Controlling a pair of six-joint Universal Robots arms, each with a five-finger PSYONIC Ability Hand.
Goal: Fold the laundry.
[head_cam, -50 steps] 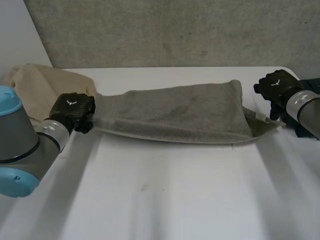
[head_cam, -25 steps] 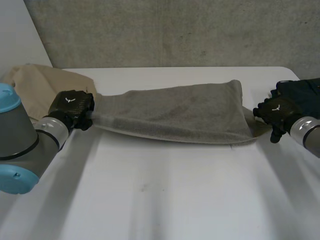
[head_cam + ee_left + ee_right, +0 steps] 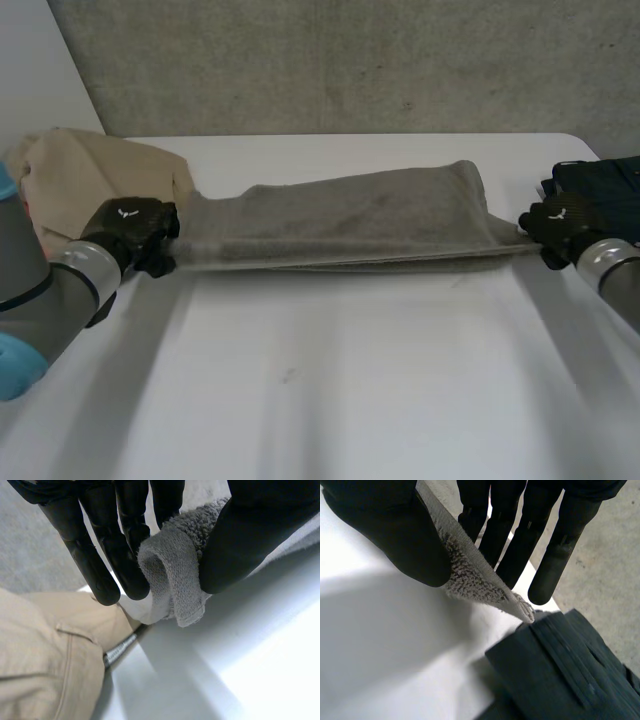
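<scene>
A grey towel point(image 3: 350, 220), folded lengthwise, hangs stretched between my two hands just above the white table point(image 3: 330, 380). My left hand point(image 3: 130, 228) pinches the towel's left end; in the left wrist view the bunched towel edge point(image 3: 172, 575) sits between the thumb and the fingers point(image 3: 120, 545). My right hand point(image 3: 560, 225) pinches the towel's right corner; in the right wrist view the thin towel corner point(image 3: 480, 582) is clamped between the thumb and the fingers point(image 3: 520, 540).
A beige garment point(image 3: 90, 180) lies heaped at the table's far left, also beside my left hand point(image 3: 45, 665). A dark folded garment point(image 3: 600, 180) lies at the far right edge, just past my right hand's fingertips point(image 3: 560, 680).
My right hand came down to the towel's right corner and closed on it. Both hands pulled outward, so the towel went from sagging to taut and narrower.
</scene>
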